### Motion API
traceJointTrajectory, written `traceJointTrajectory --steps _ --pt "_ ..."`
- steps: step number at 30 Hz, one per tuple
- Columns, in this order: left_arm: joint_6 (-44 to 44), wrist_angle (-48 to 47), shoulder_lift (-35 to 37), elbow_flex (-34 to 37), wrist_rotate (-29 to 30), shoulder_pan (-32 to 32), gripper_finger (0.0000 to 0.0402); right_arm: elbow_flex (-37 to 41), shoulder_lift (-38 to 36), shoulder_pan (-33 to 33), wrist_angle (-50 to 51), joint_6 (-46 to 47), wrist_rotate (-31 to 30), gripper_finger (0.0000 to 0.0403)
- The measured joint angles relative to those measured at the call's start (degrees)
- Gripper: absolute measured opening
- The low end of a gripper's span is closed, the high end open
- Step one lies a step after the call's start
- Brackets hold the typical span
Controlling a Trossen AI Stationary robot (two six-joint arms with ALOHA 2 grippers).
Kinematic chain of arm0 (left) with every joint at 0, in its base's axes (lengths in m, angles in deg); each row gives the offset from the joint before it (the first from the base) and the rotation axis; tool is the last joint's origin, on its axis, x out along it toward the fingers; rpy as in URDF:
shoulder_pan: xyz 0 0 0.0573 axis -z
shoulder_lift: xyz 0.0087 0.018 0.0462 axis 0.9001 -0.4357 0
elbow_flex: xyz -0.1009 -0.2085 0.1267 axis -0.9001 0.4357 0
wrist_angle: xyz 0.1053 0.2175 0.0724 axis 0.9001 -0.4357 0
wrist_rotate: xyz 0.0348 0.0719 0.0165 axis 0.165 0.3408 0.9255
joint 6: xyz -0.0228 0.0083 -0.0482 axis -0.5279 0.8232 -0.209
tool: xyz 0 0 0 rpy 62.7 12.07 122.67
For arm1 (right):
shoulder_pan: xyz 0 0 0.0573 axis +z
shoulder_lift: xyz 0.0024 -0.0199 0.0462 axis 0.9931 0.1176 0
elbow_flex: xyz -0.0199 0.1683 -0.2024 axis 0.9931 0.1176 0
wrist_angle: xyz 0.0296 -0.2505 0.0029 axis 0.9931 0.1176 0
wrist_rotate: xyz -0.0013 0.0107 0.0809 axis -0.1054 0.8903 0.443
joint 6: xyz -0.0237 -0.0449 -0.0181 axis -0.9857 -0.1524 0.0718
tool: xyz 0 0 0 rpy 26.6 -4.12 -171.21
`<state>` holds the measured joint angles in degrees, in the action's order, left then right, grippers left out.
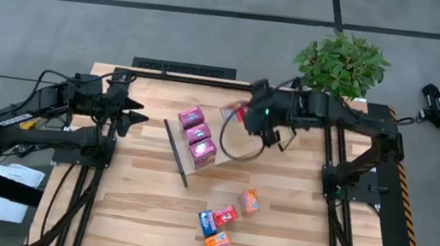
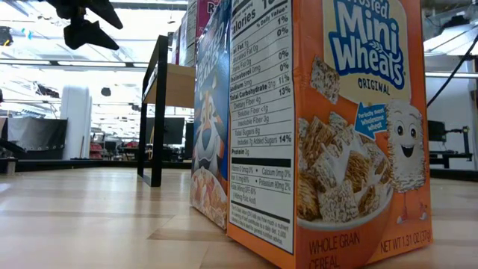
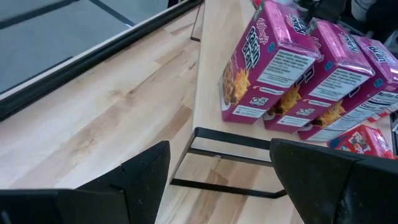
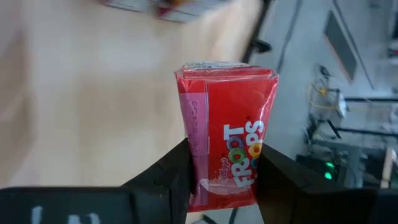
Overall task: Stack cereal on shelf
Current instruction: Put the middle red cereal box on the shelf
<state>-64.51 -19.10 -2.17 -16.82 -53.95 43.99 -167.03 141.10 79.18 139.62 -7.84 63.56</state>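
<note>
the right pincer (image 4: 224, 177) grips a red cereal box (image 4: 227, 134) upright above the far end of the shelf (image 1: 184, 154) — three pink boxes (image 1: 197, 134) already line it. the left pincer (image 1: 133, 114) waits open beside the shelf, farther from the loose boxes (image 1: 224, 218) on the desk (image 1: 139, 207)

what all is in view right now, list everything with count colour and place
magenta cereal boxes: three, in a row on the shelf
shelf: one, light wood with black brackets, table middle
red Froot Loops box: one, held in the right pincer
loose boxes: five, red, orange, blue, near table edge
plant: one, green, far edge
left pincer: open, left of the shelf
right pincer: shut on the red box, above the shelf's far end
</note>
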Motion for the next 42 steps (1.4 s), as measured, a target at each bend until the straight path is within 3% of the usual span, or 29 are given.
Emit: traceJointTrajectory --steps 5,9,16,22,31,42 --pt "1.53 -0.02 -0.02 0.00 0.10 0.00 0.0268 -0.03 0.53 -1.88 -2.30 0.69 4.97 0.0161" --pt "1.51 -0.04 -0.02 0.00 0.10 0.00 0.0268 -2.84 4.04 -0.51 0.77 2.00 5.47 0.0156" --pt "1.20 -0.09 -0.01 0.00 -2.19 0.00 0.0268 -16.44 13.48 3.05 12.49 3.83 4.56 0.0166" --pt "-0.63 0.12 0.00 0.00 -1.78 0.00 0.0268 -26.75 20.32 1.42 17.27 4.10 7.05 0.0176" --pt "-2.60 -0.07 -0.02 0.00 -1.76 0.00 0.0268 -27.71 22.24 -4.31 17.93 6.03 16.25 0.0170" --pt "-2.02 -0.04 0.00 0.00 0.04 0.00 0.0268 -27.74 22.64 -7.07 18.98 3.90 17.53 0.0174"
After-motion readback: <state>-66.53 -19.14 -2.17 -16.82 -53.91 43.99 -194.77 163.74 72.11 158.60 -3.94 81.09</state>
